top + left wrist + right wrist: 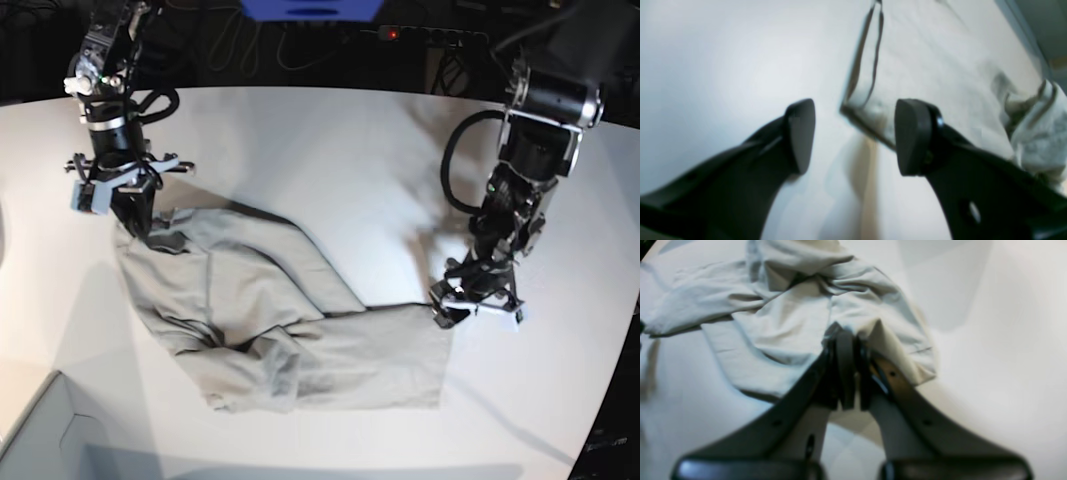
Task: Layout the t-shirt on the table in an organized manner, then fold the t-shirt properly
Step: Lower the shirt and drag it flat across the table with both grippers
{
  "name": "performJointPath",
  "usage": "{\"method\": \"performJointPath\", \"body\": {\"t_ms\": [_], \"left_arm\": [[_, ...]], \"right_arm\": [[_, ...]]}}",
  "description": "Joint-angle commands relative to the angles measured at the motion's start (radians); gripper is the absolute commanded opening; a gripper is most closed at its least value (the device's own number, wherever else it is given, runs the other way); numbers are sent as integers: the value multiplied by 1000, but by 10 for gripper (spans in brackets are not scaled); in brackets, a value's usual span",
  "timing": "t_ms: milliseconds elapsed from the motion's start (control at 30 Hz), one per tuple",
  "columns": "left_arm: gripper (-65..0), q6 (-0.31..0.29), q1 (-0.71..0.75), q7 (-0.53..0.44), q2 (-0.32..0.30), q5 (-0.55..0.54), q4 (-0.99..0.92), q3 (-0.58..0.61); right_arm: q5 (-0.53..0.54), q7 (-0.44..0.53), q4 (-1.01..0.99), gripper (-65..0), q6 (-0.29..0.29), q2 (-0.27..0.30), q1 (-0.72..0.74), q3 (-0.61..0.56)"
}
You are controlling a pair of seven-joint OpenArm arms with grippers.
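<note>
- The right claw [846,340], at the upper left of the overhead picture, is clamped on a bunched corner of the t-shirt [270,320]; in its own wrist view the jaws are pressed together with a peak of cloth pinched between them.
- The left claw [853,136], at the right of the overhead picture, hangs just at the shirt's right-hand corner with its jaws apart; the wrist view shows that hemmed corner lying between the two pads [912,136], with white table [330,150] showing around it. I cannot tell whether a pad touches the cloth.
- The shirt lies on the table, in the lower left to middle of the overhead picture.
- It is plain light grey-beige, soft and creased, with folds heaped near its lower middle and a flatter stretch toward the right corner.
- Its long axis runs on a slant, from the pinched corner at upper left down to the lower right edge.
- A pale box corner [45,440] sits at the bottom left.
</note>
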Motion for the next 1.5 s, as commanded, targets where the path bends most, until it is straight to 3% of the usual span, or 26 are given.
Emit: {"method": "performJointPath", "body": {"t_ms": [0,133,200,267,333,433,467,633,867,967,1100,1267,1467], "left_arm": [[-281,-8,-32,-11,7,-3,-11,-1],[-284,-9,-49,-11,33,-3,-22,2],[-316,-11,-66,-11,45,-3,-23,3],[-456,-11,-81,-8,61,-3,-20,3],[-650,-3,-96,-9,69,-3,-19,3],[-623,-3,-156,-9,67,-3,-19,0],[-647,-3,-173,-8,62,-7,-16,0],[-647,-2,-274,-1,59,-4,78,3],[-647,0,-454,-8,133,-3,60,89],[-647,61,-465,-3,144,-3,110,112],[-647,156,-368,-1,85,-6,328,112],[-648,218,-257,-1,-31,-4,560,112],[-648,259,-247,-1,-139,-13,681,109]], "right_arm": [[14,29,16,-650,5,3,3,5],[14,28,16,-650,5,3,-6,6],[14,28,4,-650,5,3,-6,5],[14,28,-5,-650,5,3,-6,5],[14,28,-18,-650,5,3,-6,5],[14,28,-33,-650,5,5,-4,5],[14,28,-33,-650,5,5,-4,5],[14,28,-33,-650,5,5,-6,5],[13,28,-30,-650,5,19,-20,5],[13,28,-30,-650,5,26,-20,5],[13,28,-29,-650,5,54,-16,6],[20,28,-25,-650,5,74,-1,66],[22,28,41,-650,5,74,17,118]]}}
